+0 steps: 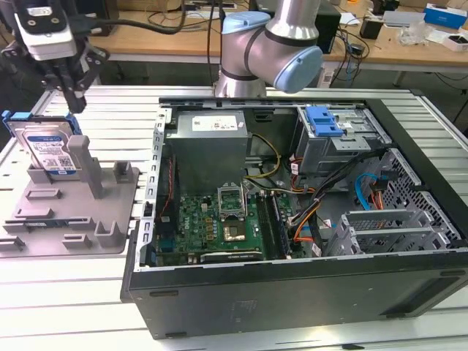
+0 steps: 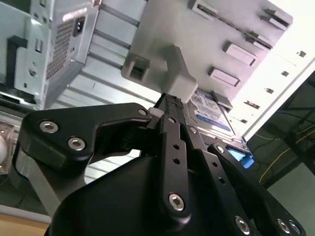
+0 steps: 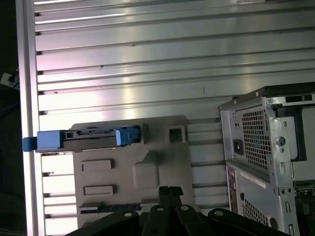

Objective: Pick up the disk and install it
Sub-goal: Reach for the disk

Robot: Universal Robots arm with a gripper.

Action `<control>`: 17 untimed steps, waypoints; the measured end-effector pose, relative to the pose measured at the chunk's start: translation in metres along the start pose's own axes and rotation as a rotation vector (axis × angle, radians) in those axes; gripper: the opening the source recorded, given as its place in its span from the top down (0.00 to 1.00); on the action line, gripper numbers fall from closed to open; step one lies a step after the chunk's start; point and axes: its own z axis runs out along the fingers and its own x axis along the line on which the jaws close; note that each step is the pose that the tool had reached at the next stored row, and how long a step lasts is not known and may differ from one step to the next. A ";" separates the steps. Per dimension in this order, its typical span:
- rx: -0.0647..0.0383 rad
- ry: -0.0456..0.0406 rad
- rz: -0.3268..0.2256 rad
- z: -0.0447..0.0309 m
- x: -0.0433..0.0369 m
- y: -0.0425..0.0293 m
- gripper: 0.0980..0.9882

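1 disk (image 1: 53, 146) is seen standing on edge in a slot of the grey holder (image 1: 80, 219). The holder is laid on the slatted table (image 1: 66, 292) at the exterior view's left, just beside the open computer case (image 1: 292, 292). The gripper (image 1: 73, 102) is hung just above the disk's top edge. Its fingers (image 3: 165, 194) (image 2: 172, 128) are pressed together with nothing between them, as is seen in both wrist views. Inside the case, a grey power supply (image 1: 208, 146) is seated at the far side, a green motherboard (image 1: 212, 223) nearer, and a drive cage (image 1: 329, 150) with a blue latch (image 1: 324, 121) toward the exterior view's right.
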 end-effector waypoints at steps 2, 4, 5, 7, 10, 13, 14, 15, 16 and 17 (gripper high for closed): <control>0.000 0.0000 0.000 0.0010 0.0081 0.0033 0.99; 0.000 -0.0001 0.000 0.0025 0.0216 0.0086 0.99; 0.000 -0.0001 0.000 0.0031 0.0260 0.0102 0.99; 0.000 -0.0001 0.000 0.0039 0.0331 0.0130 0.99; 0.000 -0.0001 0.000 0.0050 0.0437 0.0173 0.99; 0.000 -0.0001 0.000 0.0063 0.0562 0.0226 0.99; 0.000 -0.0001 0.000 0.0067 0.0599 0.0242 0.99; 0.000 -0.0001 0.000 0.0070 0.0637 0.0258 0.99; 0.000 0.0000 0.000 0.0075 0.0686 0.0280 0.99; 0.000 0.0000 0.000 0.0078 0.0720 0.0295 0.99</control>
